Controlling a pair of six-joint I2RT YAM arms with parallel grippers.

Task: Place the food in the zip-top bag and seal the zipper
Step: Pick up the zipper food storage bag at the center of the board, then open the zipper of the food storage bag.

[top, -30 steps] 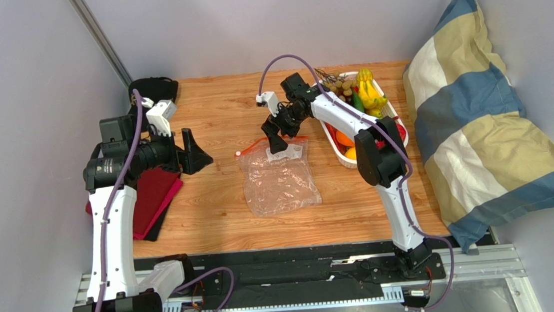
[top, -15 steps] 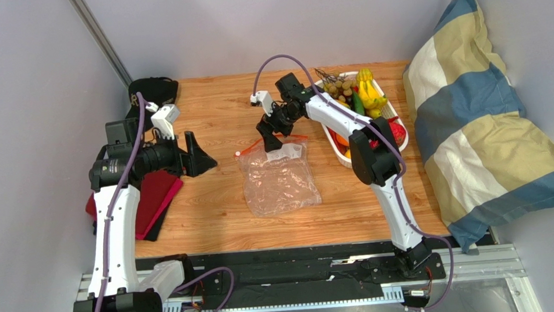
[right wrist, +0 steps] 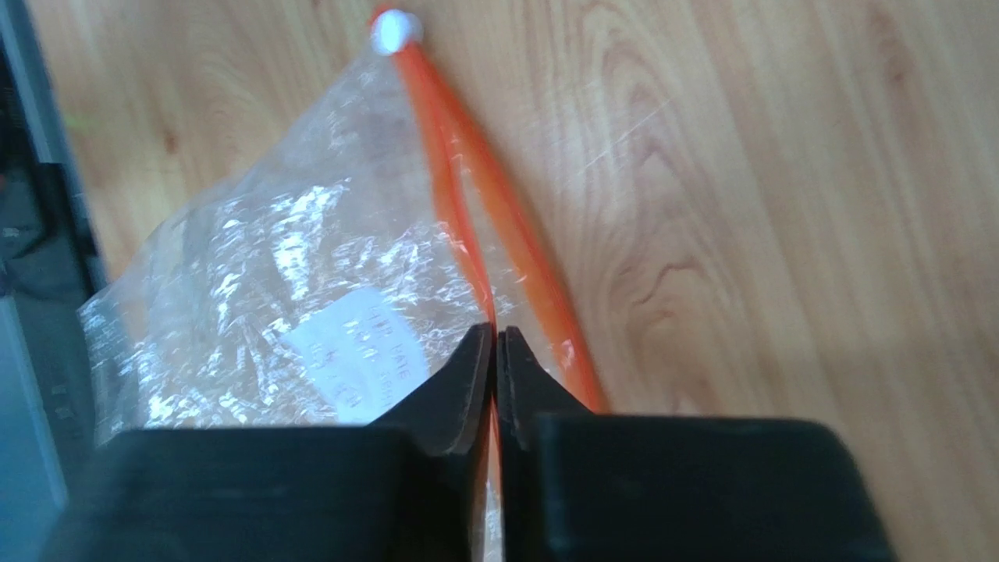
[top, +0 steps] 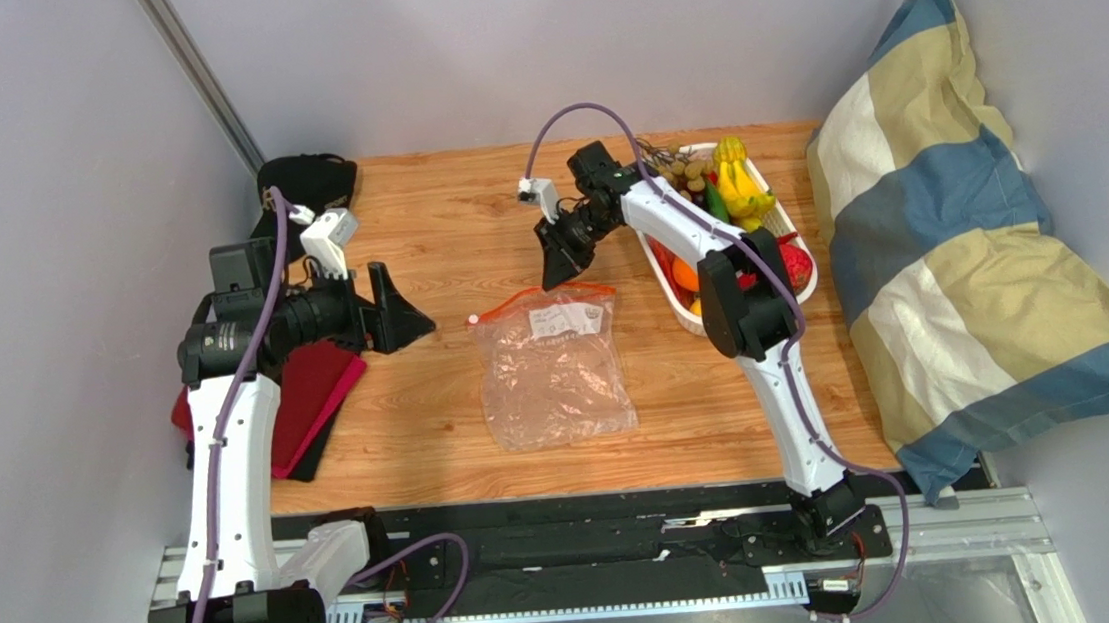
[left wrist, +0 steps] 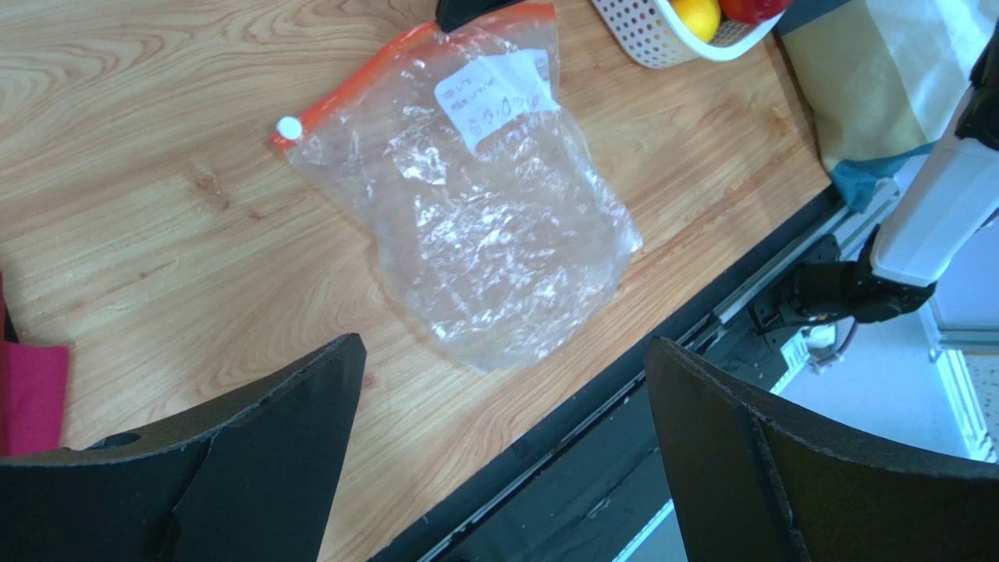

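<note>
Mid-table, flat on the wood-grain tabletop (top: 434,413): clear crinkly plastic zip-top bag (top: 554,372), white label (left wrist: 498,94) facing up. At its 9 o'clock, left gripper (top: 392,308), black fingers spread wide. At 12, right gripper (right wrist: 495,340), fingers pinched together on one lip of the thin orange-red zipper strip (right wrist: 516,246), small white slider (right wrist: 395,29) at the 10 o'clock corner. Farther off at 2 o'clock, glossy toy fruits (top: 734,188) heaped in the white lattice basket (top: 688,315).
</note>
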